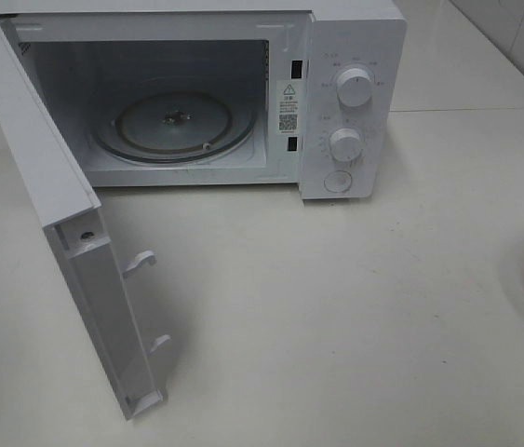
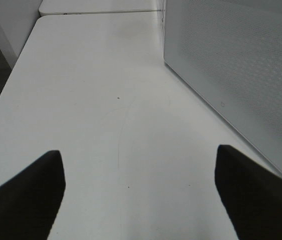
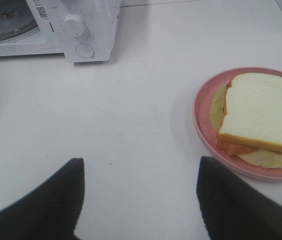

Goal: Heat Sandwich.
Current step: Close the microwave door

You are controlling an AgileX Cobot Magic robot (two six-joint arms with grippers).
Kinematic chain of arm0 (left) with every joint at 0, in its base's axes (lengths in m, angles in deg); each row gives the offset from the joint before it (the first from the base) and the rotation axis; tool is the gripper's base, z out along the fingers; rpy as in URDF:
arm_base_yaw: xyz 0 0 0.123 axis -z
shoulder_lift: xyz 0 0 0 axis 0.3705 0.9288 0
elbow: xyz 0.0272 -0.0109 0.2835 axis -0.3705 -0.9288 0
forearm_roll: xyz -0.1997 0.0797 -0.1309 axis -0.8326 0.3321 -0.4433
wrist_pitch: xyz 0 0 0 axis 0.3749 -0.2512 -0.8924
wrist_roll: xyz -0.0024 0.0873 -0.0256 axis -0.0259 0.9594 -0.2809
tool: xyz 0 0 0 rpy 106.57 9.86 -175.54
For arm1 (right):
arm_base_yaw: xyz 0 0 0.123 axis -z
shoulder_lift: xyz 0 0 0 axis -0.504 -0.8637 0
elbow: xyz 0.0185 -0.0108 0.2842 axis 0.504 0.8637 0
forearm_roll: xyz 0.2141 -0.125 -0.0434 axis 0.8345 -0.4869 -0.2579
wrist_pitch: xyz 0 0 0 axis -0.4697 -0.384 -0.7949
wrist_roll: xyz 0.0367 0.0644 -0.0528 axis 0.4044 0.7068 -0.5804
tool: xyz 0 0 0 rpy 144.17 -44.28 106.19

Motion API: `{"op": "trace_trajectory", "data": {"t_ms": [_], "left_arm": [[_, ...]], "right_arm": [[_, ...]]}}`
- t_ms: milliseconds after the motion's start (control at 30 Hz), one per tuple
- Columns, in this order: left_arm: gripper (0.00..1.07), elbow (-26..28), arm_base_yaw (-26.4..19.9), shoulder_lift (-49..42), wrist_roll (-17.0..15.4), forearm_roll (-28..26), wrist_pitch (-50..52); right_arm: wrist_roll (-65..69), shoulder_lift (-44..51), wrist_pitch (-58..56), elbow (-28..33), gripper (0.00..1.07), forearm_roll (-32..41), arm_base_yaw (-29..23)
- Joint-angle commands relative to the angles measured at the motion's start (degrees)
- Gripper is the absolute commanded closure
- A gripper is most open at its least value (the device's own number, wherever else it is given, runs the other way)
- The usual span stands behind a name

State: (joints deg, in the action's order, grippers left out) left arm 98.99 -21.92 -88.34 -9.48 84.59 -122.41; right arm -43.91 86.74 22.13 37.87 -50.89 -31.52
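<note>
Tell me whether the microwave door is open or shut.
Open. The microwave door is swung wide to the left, exposing the cavity and its bare glass turntable.

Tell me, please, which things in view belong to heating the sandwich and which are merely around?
Job: sandwich; pink plate under it; microwave, door open, turntable bare.
Around: white table; nothing else shows.
</note>
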Motion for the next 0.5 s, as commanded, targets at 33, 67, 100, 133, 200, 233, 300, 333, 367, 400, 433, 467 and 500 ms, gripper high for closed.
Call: {"op": "trace_trajectory", "data": {"t_ms": [33,67,100,133,200,233,300,333,367,400,433,467,500], "left_arm": [[0.30,-0.17,-0.06,-0.92,-0.17,0.00,0.69],[0.30,-0.17,-0.06,-0.92,-0.17,0.00,0.69],[0.30,-0.17,-0.06,-0.92,-0.17,0.00,0.69],[0.30,-0.17,-0.06,-0.92,-0.17,0.00,0.69],[0.30,-0.17,-0.06,-0.92,-0.17,0.00,0.69],[0.30,-0.17,-0.06,-0.92,-0.17,0.00,0.69],[0.30,-0.17,-0.06,-0.92,-0.17,0.00,0.69],[0.30,-0.17,-0.06,-0.92,-0.17,0.00,0.69],[0.30,-0.17,-0.06,-0.92,-0.17,0.00,0.69],[0.30,-0.17,-0.06,-0.92,-0.17,0.00,0.69],[0.30,-0.17,-0.06,-0.92,-0.17,0.00,0.69],[0.30,-0.17,-0.06,-0.92,-0.17,0.00,0.69],[0.30,-0.17,-0.06,-0.92,-0.17,0.00,0.69]], "right_arm": [[-0.17,1.49,0.46,0.11,0.44,-0.92,-1.32],[-0.17,1.49,0.40,0.06,0.43,-1.20,-1.60],[-0.46,1.49,0.40,0.00,0.42,-1.55,-1.60],[-1.43,1.49,0.29,-0.06,0.37,-2.64,-1.60],[-1.60,1.49,0.23,-0.06,0.33,-3.67,-1.60],[-1.55,1.49,0.23,-0.06,0.29,-4.47,-1.60],[0.17,1.49,0.23,-0.06,0.21,-6.13,-1.60],[0.34,1.49,0.23,-0.06,0.21,-6.30,-1.60],[0.34,1.49,0.23,-0.06,0.21,-6.30,-1.60],[0.34,1.49,0.23,-0.06,0.21,-6.30,-1.60],[0.29,1.49,0.23,-0.06,0.22,-6.30,-1.60],[0.17,1.49,0.23,-0.06,0.25,-6.25,-1.60],[0.11,1.49,0.23,-0.06,0.27,-6.25,-1.60]]}}
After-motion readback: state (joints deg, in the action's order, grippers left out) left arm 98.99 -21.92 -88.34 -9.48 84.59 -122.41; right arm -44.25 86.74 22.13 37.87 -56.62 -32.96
